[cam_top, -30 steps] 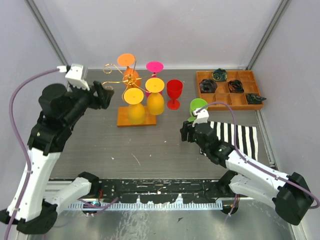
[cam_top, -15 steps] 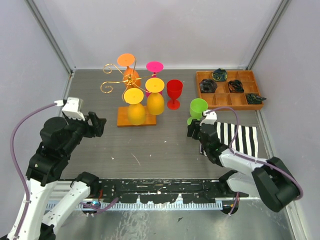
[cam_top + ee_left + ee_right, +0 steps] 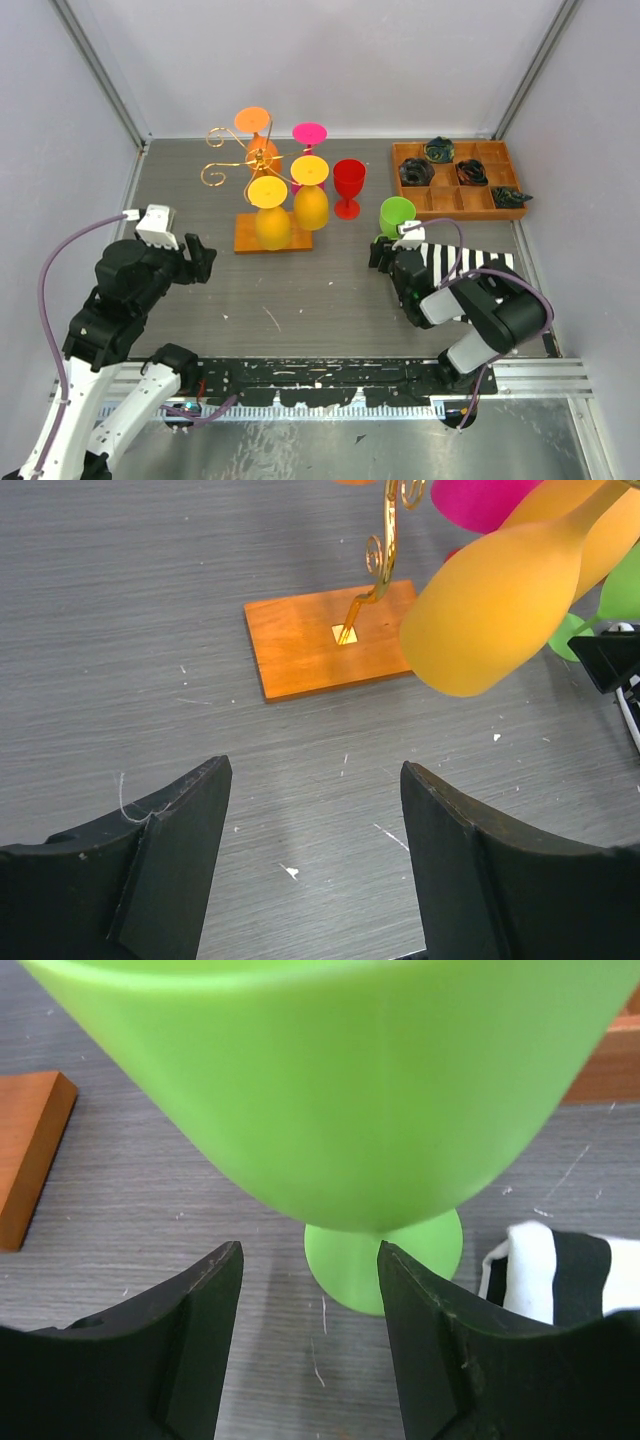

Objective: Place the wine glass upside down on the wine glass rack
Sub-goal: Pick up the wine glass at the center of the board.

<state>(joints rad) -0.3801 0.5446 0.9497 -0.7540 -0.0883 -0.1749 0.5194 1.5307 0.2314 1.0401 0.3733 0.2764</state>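
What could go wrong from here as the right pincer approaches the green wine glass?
1. The right pincer is open and low, and the stem of the green wine glass lines up with one finger rather than the gap; closing now may topple it.
2. The striped cloth lies beside the foot and might snag a finger.
3. The wine glass rack has its free scroll arms on the far left, past the red glass and the hanging glasses; the carry could knock them.

Lime-green wine glass (image 3: 397, 213), gold wine glass rack (image 3: 244, 238), red glass (image 3: 349, 178), black-and-white striped cloth (image 3: 465, 258), grey table (image 3: 300, 290)
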